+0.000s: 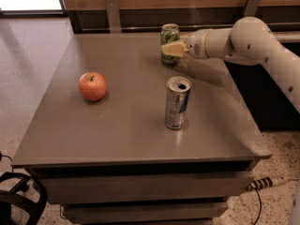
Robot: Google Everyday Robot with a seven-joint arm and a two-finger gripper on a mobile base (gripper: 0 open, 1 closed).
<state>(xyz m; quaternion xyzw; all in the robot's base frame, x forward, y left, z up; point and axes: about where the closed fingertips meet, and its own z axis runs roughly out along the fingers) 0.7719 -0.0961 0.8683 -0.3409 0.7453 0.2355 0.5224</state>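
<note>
Gripper [171,49]: closed around the green can [169,34], reaching in from the right.
Green can: upright near the far edge of the surface [117,130].
Nearby: silver can [177,103], apple [93,86].

Grey table [117,139], red apple [93,86] left, silver can [177,102] centre, green can [169,35] rear, gripped by jaws.

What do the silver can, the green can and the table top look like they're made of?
The silver can: likely aluminium, glossy; bright metal rim and open top. The green can, clasped by the gripper at the far side: probably printed aluminium, shiny metal lid. The table top: smooth grey-brown, semi-matte with soft reflections; laminate or coated metal, unclear.
</note>
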